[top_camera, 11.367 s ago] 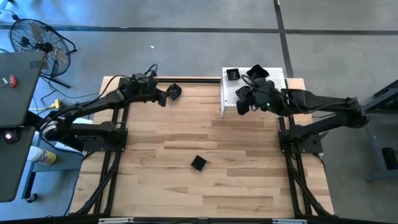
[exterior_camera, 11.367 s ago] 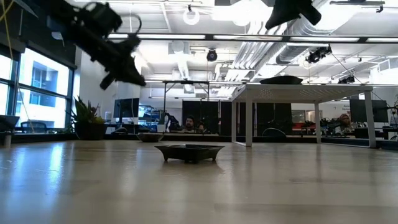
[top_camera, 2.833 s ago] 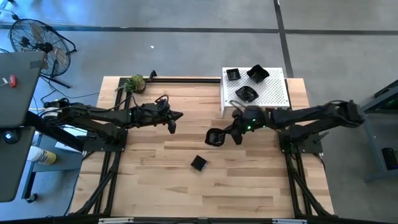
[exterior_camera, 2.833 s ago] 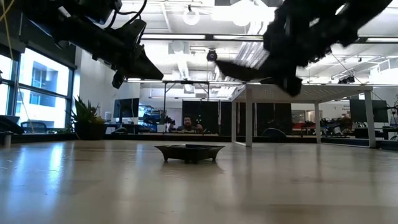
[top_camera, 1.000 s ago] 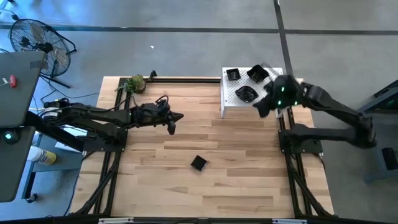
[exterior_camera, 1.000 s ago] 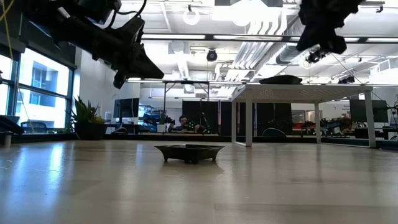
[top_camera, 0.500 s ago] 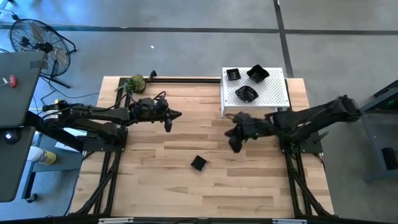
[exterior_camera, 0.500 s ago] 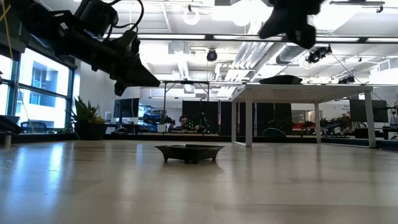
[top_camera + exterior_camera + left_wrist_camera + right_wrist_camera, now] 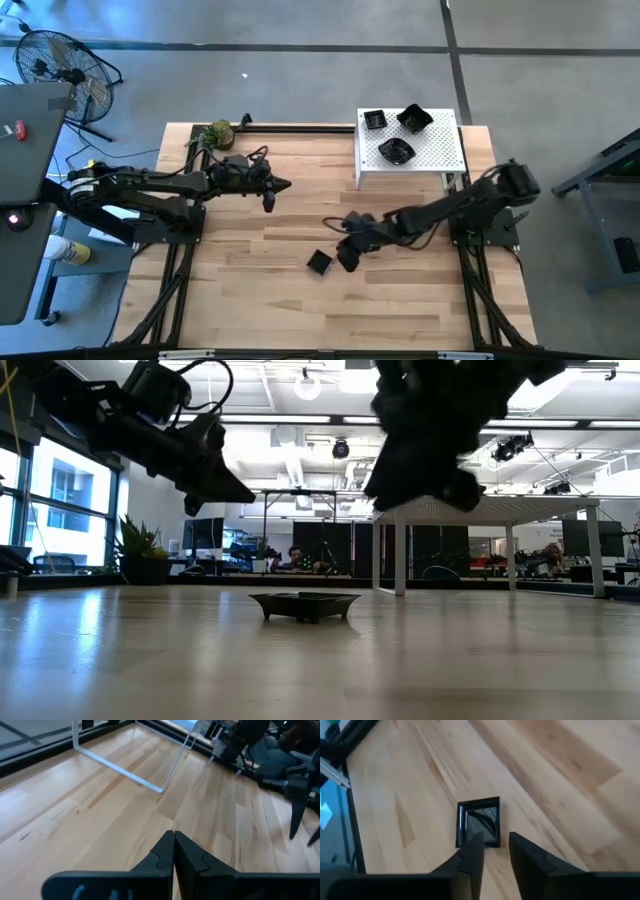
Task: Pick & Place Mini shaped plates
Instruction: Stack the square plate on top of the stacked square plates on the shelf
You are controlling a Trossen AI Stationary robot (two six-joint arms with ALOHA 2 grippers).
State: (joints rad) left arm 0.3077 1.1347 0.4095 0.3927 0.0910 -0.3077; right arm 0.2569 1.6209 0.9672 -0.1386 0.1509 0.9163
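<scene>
My left fingers (image 9: 270, 196) are pressed shut and empty, held above the worktop (image 9: 250, 300). My right fingers (image 9: 490, 851) stand slightly apart, holding nothing, just above a square black plate (image 9: 479, 822) lying directly ahead of their tips. Three more plates (image 9: 397, 151) sit on the white stand (image 9: 440, 155) behind them.

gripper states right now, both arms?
Left gripper: closed, holding nothing, raised over the table's left half.
Right gripper: open, empty, just above the square black plate.

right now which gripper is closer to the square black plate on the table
Right. The right gripper hovers just beside the square plate, jaws parted. The left gripper hangs well away, toward the table's far left.
</scene>
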